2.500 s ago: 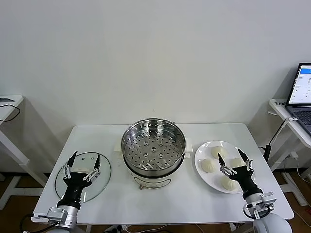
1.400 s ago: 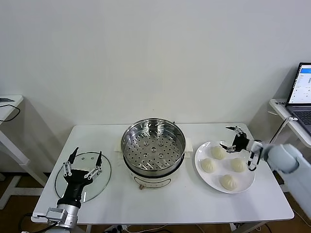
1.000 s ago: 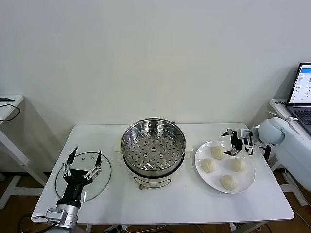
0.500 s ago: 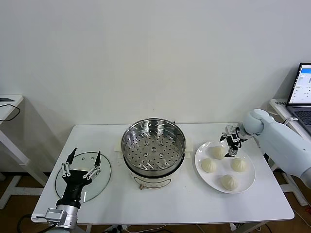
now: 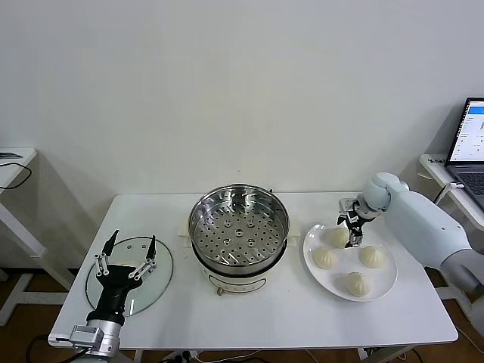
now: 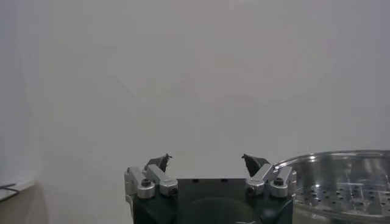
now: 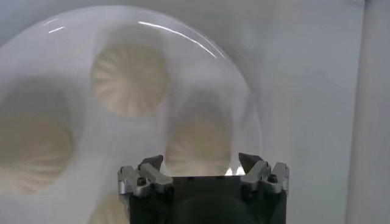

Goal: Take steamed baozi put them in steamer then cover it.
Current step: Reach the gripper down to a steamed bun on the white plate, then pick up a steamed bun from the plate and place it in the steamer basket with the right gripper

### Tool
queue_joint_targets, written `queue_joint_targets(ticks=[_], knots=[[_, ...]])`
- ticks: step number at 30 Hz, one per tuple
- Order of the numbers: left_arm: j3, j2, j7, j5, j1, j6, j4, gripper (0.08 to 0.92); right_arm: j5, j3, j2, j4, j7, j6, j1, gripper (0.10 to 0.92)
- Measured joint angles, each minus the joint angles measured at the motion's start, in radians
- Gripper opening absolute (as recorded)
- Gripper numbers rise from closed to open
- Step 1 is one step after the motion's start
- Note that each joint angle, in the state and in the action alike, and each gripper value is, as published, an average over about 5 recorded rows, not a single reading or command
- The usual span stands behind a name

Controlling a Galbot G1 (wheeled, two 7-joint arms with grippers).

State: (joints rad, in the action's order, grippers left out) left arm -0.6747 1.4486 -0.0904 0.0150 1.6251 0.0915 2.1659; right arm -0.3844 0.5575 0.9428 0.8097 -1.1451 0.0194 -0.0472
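Note:
Several cream-white baozi lie on a white plate point(image 5: 347, 262) to the right of the steamer point(image 5: 238, 234). The steel pot stands uncovered, and its perforated tray is bare. My right gripper point(image 5: 353, 228) hangs open just above the far-left baozi point(image 5: 337, 237), fingers pointing down. In the right wrist view that baozi point(image 7: 198, 143) lies between the open fingers of the right gripper point(image 7: 200, 159), apart from them. The glass cover point(image 5: 128, 283) lies flat at the table's left. My left gripper point(image 5: 130, 249) is open and parked above it, holding nothing.
A laptop point(image 5: 472, 144) sits on a side desk at the far right, and another side table point(image 5: 13, 159) stands at the far left. In the left wrist view the steamer point(image 6: 341, 182) shows beside the open left gripper point(image 6: 206, 159).
My right arm has swung in from the plate's right side, turning its gripper down over the far-left baozi. The left arm and the cover have not moved.

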Motion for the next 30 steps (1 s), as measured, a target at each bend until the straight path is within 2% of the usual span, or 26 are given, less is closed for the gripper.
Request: queue_joint_targets(ticks=[6, 11, 17, 24, 30], knots=[[-0.002, 0.001, 0.002, 0.0, 0.001, 0.002, 0.0, 0.823, -0.013, -0.002, 0.008, -0.009, -0.005, -0.006, -0.001, 0.814], [-0.002, 0.003, 0.005, -0.001, 0.002, 0.003, 0.0, 0.823, -0.02, -0.003, 0.008, -0.009, -0.007, -0.01, -0.001, 0.723], [-0.002, 0.006, 0.008, -0.001, 0.001, 0.004, 0.001, 0.823, -0.023, -0.005, 0.0, -0.001, -0.008, -0.014, -0.004, 0.665], [-0.001, 0.007, 0.011, -0.001, 0.002, 0.004, 0.005, 0.823, -0.004, 0.004, -0.024, 0.031, -0.016, -0.015, 0.003, 0.653], [0.001, 0.004, 0.012, -0.003, 0.006, 0.002, 0.012, 0.823, 0.065, 0.047, -0.091, 0.12, -0.034, -0.03, 0.054, 0.671]])
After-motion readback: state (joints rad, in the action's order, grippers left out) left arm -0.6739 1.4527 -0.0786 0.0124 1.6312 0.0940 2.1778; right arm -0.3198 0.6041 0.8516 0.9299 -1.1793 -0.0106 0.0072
